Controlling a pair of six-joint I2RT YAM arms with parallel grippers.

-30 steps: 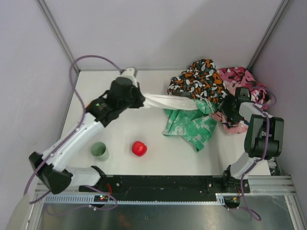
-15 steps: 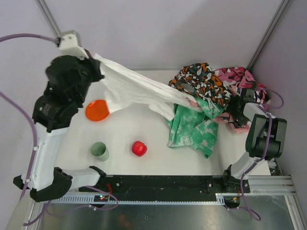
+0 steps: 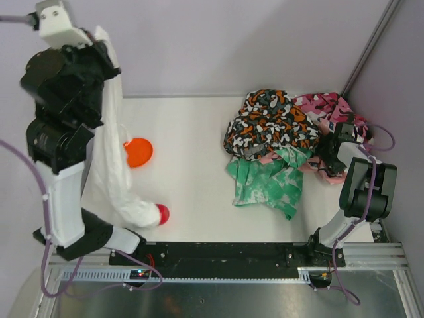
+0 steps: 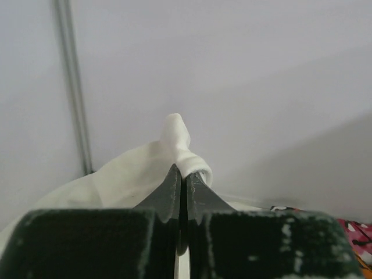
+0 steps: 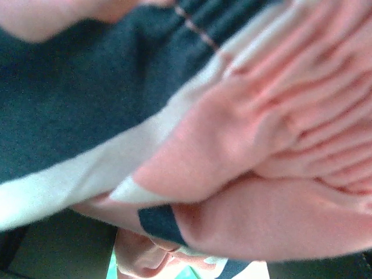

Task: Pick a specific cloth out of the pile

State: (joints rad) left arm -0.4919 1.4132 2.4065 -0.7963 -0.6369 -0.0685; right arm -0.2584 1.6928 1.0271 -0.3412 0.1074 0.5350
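The plain white cloth (image 3: pixel 112 165) hangs free from my left gripper (image 4: pixel 186 174), which is shut on a bunched corner of it (image 4: pixel 177 136). The left arm (image 3: pixel 63 86) is raised high at the far left. The cloth's lower end rests on the table (image 3: pixel 192 132) near the front left. The pile (image 3: pixel 268 126) lies at the back right, with an orange-black-white cloth on top, a pink patterned one (image 3: pixel 324 106) and a green-white one (image 3: pixel 268 182). My right gripper (image 3: pixel 329 158) is buried in the pink cloth (image 5: pixel 261 174), its jaws hidden.
An orange plate (image 3: pixel 140 152) lies beside the hanging cloth. A red apple (image 3: pixel 163 213) pokes out from under the cloth's lower end. Walls close in the back and both sides, and a black rail (image 3: pixel 225 255) runs along the near edge.
The left arm rose up and to the left, pulling the white cloth fully off the pile. The cloth now hangs straight down. The red apple shifted left, and the green cup is now covered.
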